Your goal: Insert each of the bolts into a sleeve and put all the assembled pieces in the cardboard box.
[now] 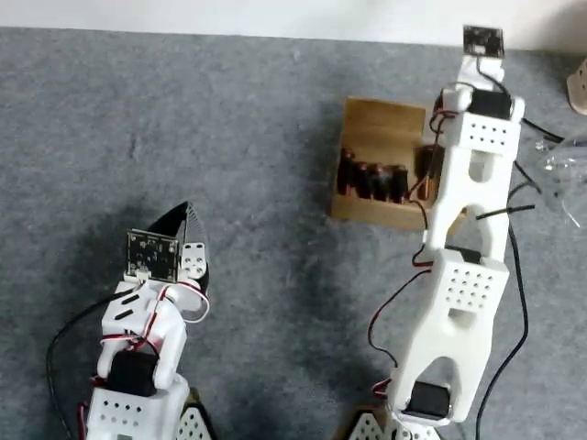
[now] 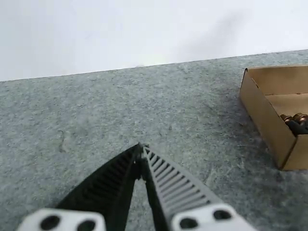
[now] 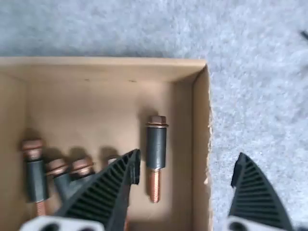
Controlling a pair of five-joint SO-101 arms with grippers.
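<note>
Cardboard box (image 3: pixel 110 65) wall lies between the jaws of your right end effector (image 3: pixel 187 158), wide open and empty; retracting low may snag it. Left end effector (image 2: pixel 141 150): closed, empty.

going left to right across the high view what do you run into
left gripper, shut, over the grey mat → cardboard box → assembled pieces lying in the box → right arm, stretched over the box's right side
</note>
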